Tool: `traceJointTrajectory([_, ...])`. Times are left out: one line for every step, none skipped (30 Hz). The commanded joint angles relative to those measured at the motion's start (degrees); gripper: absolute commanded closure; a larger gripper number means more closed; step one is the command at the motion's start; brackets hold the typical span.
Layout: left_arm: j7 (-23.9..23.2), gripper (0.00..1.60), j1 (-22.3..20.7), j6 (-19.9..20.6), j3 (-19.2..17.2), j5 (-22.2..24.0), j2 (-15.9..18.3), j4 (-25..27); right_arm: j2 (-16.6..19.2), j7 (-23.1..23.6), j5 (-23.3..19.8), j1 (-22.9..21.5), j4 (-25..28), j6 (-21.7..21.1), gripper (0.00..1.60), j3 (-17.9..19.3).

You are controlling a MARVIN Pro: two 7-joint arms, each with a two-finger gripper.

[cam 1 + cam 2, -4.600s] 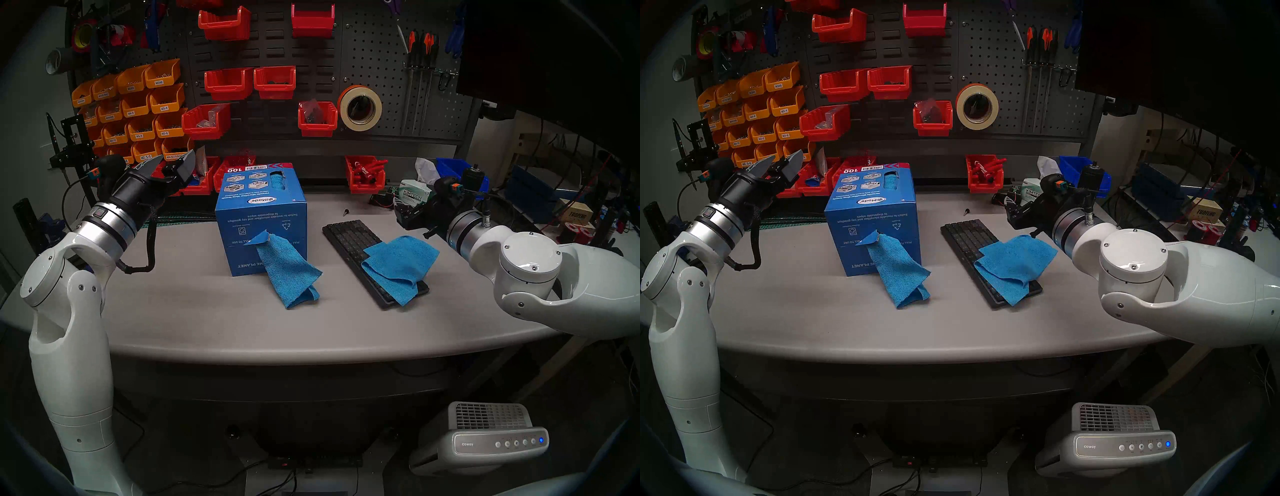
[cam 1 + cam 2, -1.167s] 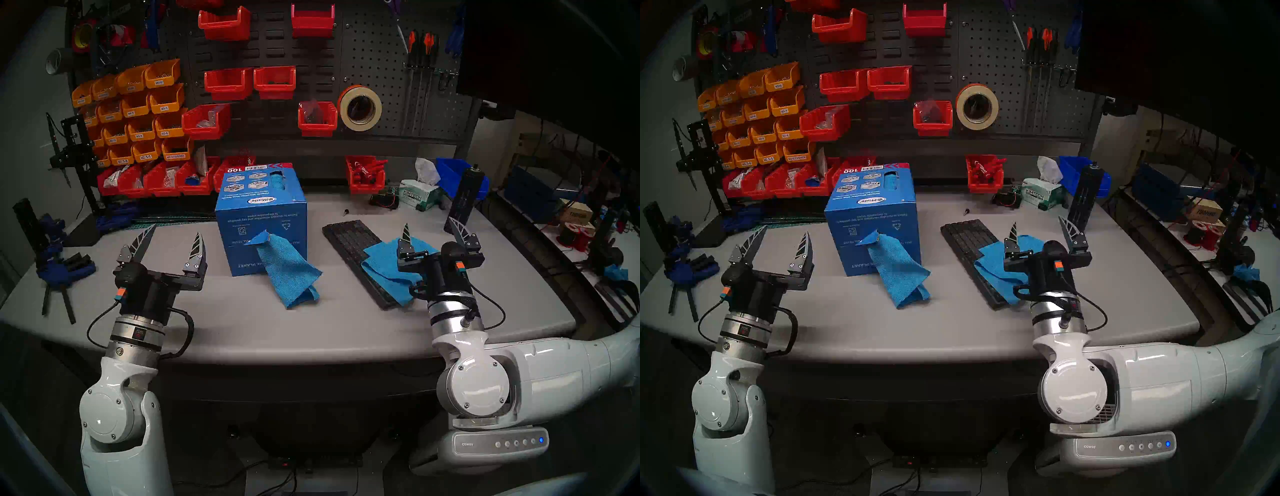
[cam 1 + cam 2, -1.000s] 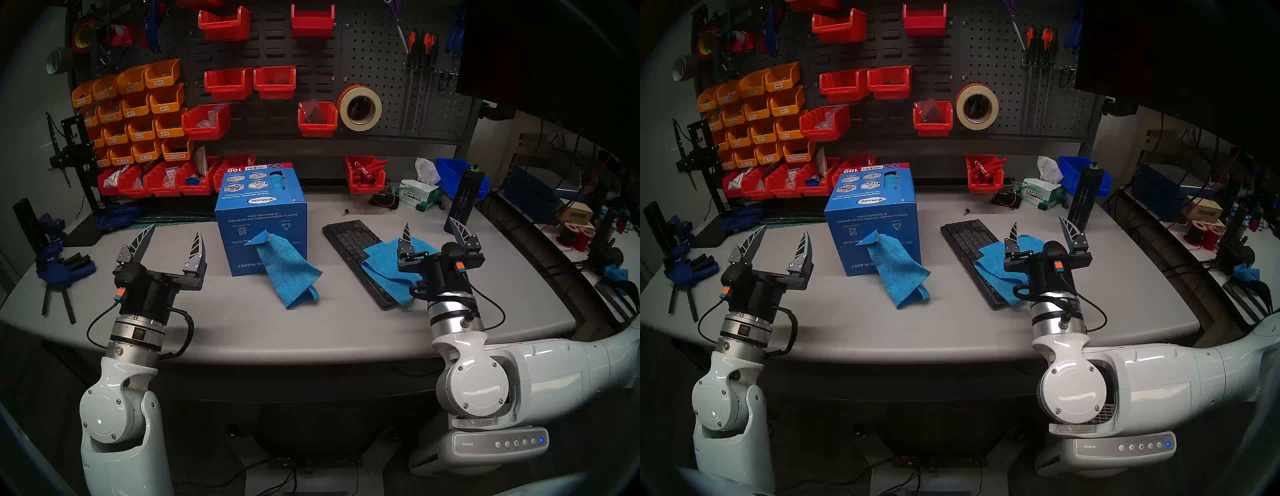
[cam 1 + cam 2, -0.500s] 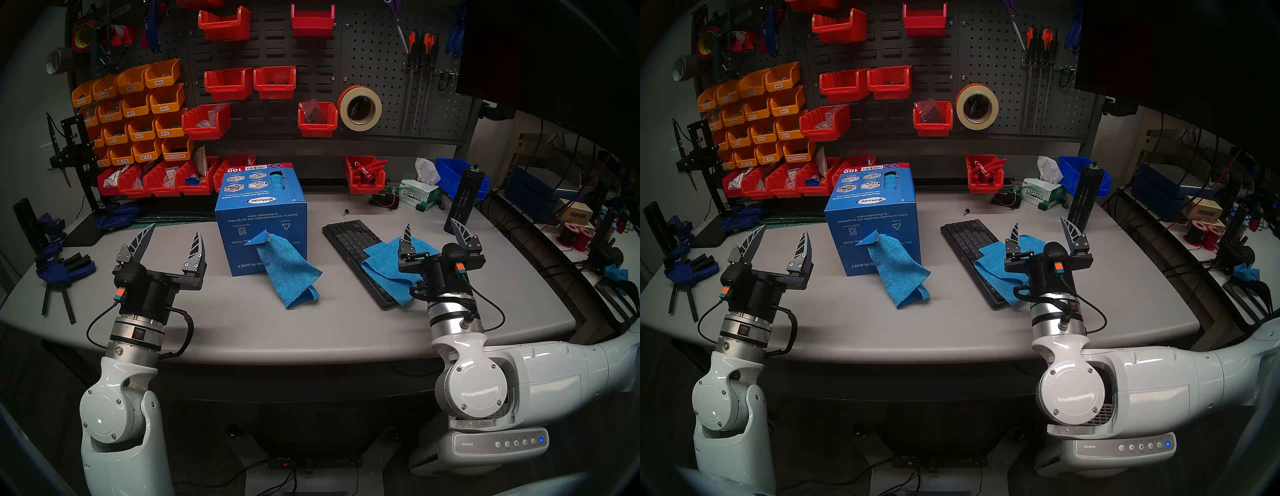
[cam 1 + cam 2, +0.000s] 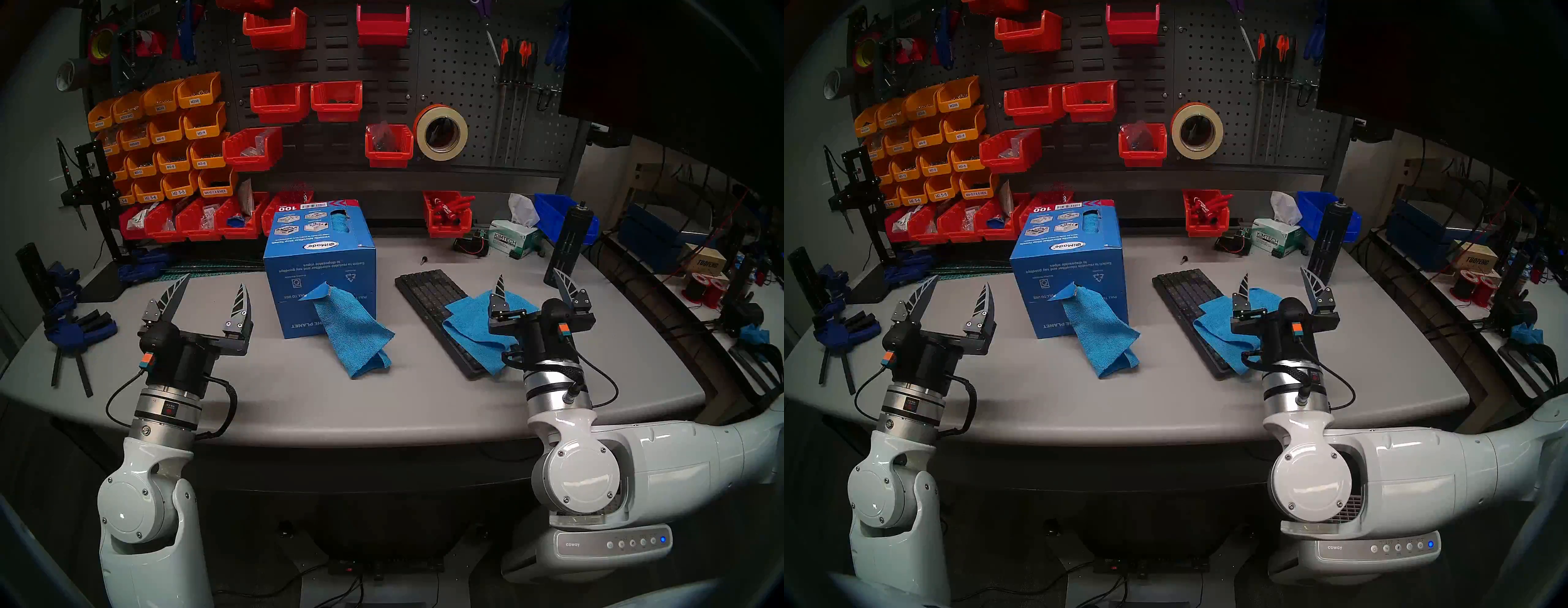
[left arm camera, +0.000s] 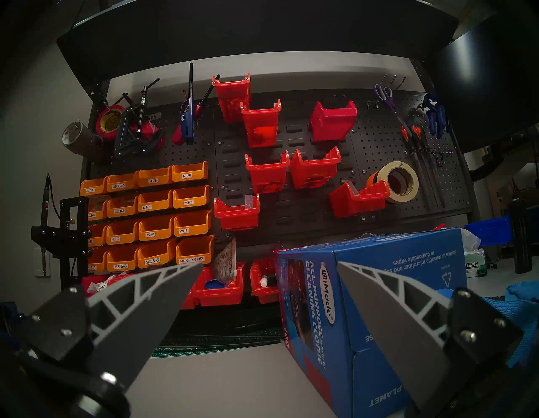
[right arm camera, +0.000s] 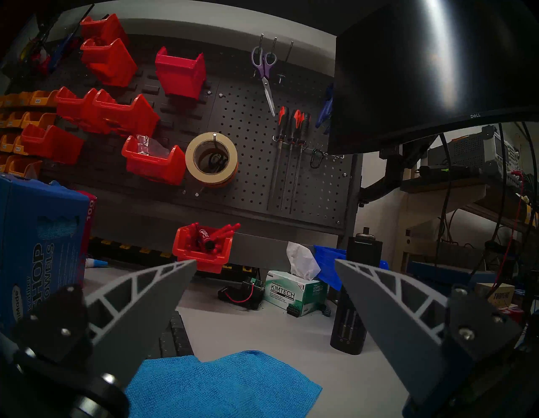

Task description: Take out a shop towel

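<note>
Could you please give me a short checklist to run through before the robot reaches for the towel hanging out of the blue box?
1. Left hand open and empty: ok.
2. Right hand open and empty: ok.
3. Shop towel hanging from the slot of the blue box, its end on the table, free to grasp: ok.
4. Path between left hand and towel clear: ok.
5. Box upright: not ok, its print reads upside down.
6. Second towel off the keyboard: not ok, it covers the near end.
</note>
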State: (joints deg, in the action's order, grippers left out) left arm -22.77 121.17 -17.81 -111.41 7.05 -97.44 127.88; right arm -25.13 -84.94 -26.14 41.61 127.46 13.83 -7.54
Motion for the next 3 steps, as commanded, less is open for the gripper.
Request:
traceJointTrajectory([0.0,0.00,-0.7,-0.9,-0.1,0.2,0.1,1.7,0.1,-0.1,1.6,0.0,0.3,-0.2,0.00,2.1])
traceJointTrajectory([0.0,0.00,-0.7,-0.9,-0.1,0.2,0.1,1.7,0.1,-0.1,1.7,0.0,0.3,-0.2,0.00,2.2])
traceJointTrajectory([0.0,0.00,-0.7,-0.9,-0.1,0.2,0.1,1.7,0.1,-0.1,1.7,0.1,0.3,-0.3,0.00,2.3])
